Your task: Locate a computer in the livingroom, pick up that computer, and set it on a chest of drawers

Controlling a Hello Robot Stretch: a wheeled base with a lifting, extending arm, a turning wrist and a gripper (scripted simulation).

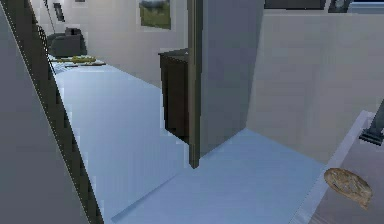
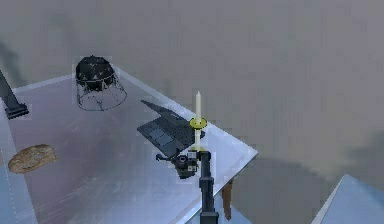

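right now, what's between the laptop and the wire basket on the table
Nothing. In the arm side view, the stretch of tabletop between the laptop and the wire basket is bare.

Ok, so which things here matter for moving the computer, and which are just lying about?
For the job:
dark grey open laptop
gripper
dark wooden cabinet, perhaps the chest of drawers

Lying about:
pale upright candle
dark wire dome-shaped basket
flat round brown thing
framed wall picture
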